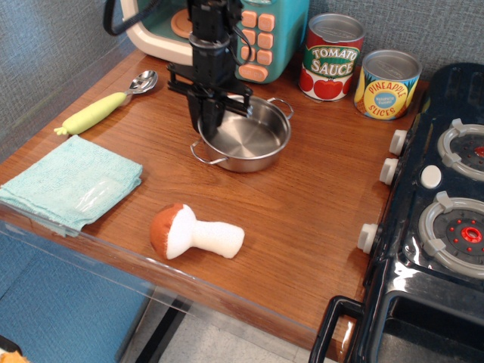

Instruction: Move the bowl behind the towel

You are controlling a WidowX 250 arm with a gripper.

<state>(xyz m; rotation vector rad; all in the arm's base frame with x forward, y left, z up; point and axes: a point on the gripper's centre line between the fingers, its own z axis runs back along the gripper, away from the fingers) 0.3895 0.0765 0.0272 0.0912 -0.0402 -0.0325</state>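
Note:
The shiny steel bowl [246,136] with two wire loop handles sits about flat in the middle back of the wooden table. My black gripper [208,121] comes down from above and is shut on the bowl's left rim. The folded light teal towel [69,181] lies flat at the table's front left corner, well to the left of and nearer than the bowl.
A plush mushroom [194,232] lies in front of the bowl. A spoon with a yellow-green handle [106,106] lies at back left. A teal toy microwave [227,26] stands behind the gripper. Two cans [359,69] stand at back right. A toy stove [446,219] fills the right side.

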